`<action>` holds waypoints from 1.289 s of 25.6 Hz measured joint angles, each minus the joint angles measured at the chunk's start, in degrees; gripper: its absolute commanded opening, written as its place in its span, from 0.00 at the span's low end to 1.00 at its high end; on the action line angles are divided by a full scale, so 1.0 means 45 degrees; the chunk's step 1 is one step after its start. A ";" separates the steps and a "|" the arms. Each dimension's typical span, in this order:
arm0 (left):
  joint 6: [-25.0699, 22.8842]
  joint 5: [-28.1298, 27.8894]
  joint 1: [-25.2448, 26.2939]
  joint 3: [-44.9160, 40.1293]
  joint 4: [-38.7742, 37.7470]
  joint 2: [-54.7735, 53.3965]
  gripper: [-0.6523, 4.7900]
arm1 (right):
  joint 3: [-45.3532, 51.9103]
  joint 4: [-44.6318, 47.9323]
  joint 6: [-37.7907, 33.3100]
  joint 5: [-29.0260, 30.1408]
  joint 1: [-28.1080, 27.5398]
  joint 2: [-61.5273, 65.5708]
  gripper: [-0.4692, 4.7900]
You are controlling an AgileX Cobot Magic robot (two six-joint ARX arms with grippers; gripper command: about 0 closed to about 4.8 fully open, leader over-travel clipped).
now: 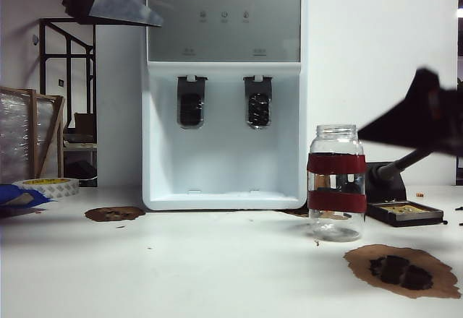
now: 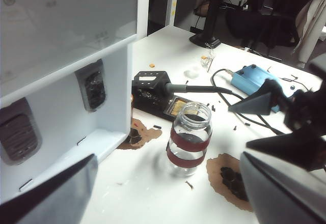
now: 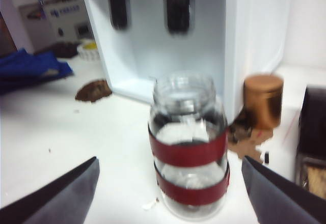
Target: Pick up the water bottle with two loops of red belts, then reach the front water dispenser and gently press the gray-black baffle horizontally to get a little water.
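Exterior view: the water bottle (image 1: 336,182) stands upright on the white table (image 1: 217,260), to the right of the water dispenser (image 1: 224,90) and just in front of its right edge. My right gripper (image 1: 427,119) is at the right of the bottle, level with its upper half and not touching it. In the right wrist view, my right gripper (image 3: 168,193) has its jaws spread wide, with the bottle (image 3: 188,150) centred between the two fingers but beyond their tips. My left gripper (image 2: 168,198) is also spread wide and holds nothing; it hangs high at the upper left, beside the dispenser's top panel.

Step in hand, by my judgement: approach for the pick. The bottle is not yet grasped.

Next move calls for:
1. Advance until both fingers flank the two red belts (image 3: 189,155).
2. Close on the glass body with moderate force; the jar is smooth and lidless, so keep it upright.
3. Lift, then carry it to the gray-black baffle (image 1: 258,101), the right-hand lever in the recessed bay.

Surface and room: the table carries brown stains (image 1: 401,269), a soldering station (image 1: 398,206) behind the bottle, a small copper-brown cylinder (image 3: 263,101) near the dispenser's corner, and a roll of tape (image 1: 47,186) with a blue cloth (image 1: 16,195) at far left.
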State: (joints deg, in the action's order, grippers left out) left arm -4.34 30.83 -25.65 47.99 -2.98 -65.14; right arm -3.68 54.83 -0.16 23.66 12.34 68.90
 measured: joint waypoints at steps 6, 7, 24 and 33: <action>-0.0005 -0.0005 -0.0010 0.0000 0.0058 0.0000 1.00 | 0.0287 0.4114 -0.0253 0.0714 0.0000 0.5047 1.00; -0.0034 -0.0005 -0.0010 -0.0005 0.0053 0.0000 1.00 | 0.0359 0.4745 -0.0277 0.0714 0.0000 0.5571 1.00; -0.0282 0.0000 -0.0053 0.0000 0.0141 0.0000 1.00 | -0.1613 0.5134 -0.1010 0.0432 0.0005 0.7135 1.00; -0.0495 0.0005 -0.0078 0.0000 0.0146 0.0000 1.00 | -0.2215 0.5061 -0.1171 0.0646 0.0335 0.7529 1.00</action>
State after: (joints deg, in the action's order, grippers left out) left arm -6.57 30.85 -26.00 47.99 -2.33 -65.14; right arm -13.65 77.60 -5.43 26.57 13.85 102.78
